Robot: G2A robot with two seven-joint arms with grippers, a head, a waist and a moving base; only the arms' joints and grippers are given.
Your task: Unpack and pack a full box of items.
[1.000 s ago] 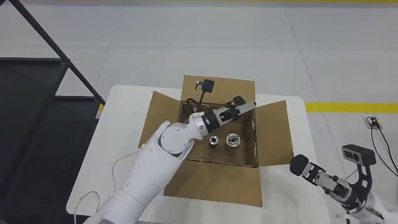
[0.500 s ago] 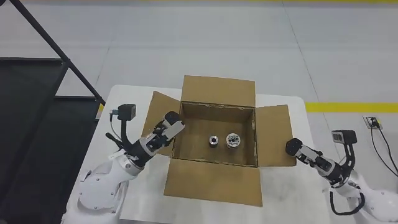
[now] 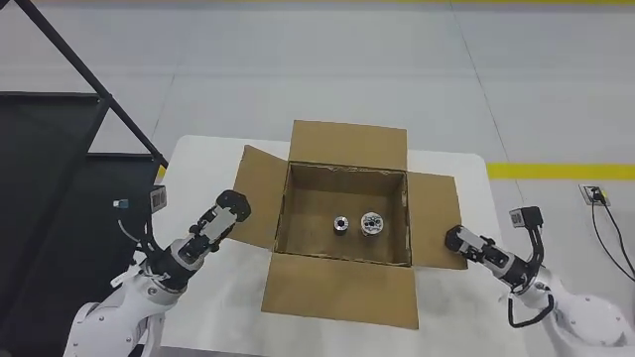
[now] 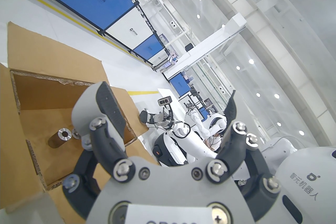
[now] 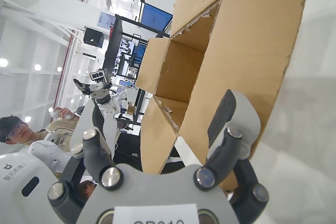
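- Dead centre on the table (image 3: 203, 174) sits the cardboard box (image 3: 347, 186), all four flaps folded out and its mouth wide open to the ceiling.
- Down on its floor are two small items, side by side and close but apart: a cylinder (image 3: 340, 224), and at its 3 o'clock a round piece (image 3: 372, 222).
- The left hand (image 3: 230, 206) hangs at the box's 9 o'clock, over the left flap (image 3: 256, 190), fingers spread wide with nothing between them.
- The right hand (image 3: 457, 237) waits at the box's 3 o'clock, at the outer edge of the right flap (image 3: 435, 208). It is spread and empty too, though I can't tell whether a pad touches the cardboard.
- Now the line that matters: from the left hand the cylinder lies at about 3 o'clock, across the flap and over the near wall.
- From the right hand the round piece lies at about 9 o'clock, beyond its own wall.
- Each hand looks nearer to the item on its own side, and by my reckoning the right one is a shade closer to its mark.
- The cylinder stands upright, long axis vertical. The left wrist view shows a brown body and a bright metal top face with a hole in the middle.
- So any pick, I'd say, has to come from above, straight down into the box with fingers either side of that body.
- The round piece is silvery, low and speckled on top, and too small to tell more.
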